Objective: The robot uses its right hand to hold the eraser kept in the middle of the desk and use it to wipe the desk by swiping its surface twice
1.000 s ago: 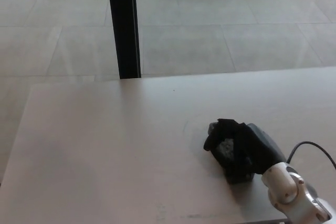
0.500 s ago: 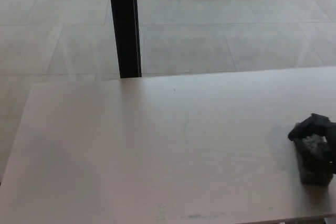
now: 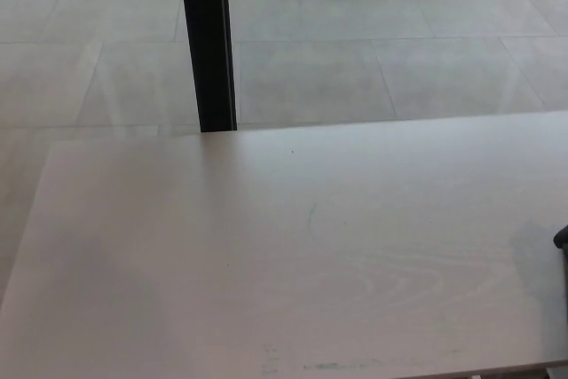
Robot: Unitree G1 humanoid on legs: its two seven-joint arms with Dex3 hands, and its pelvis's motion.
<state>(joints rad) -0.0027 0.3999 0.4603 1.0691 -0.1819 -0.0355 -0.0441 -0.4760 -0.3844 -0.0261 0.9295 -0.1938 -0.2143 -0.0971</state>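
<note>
Across the frame lies the pale wood-grain desk top (image 3: 266,255), with a black upright post (image 3: 209,42) at 11 o'clock. At 3 o'clock only a black sliver of the right hand (image 3: 562,239) shows; its closure cannot be told, and the eraser is not visible. Judged step: end of a swipe; next, a return stroke toward centre.
</note>
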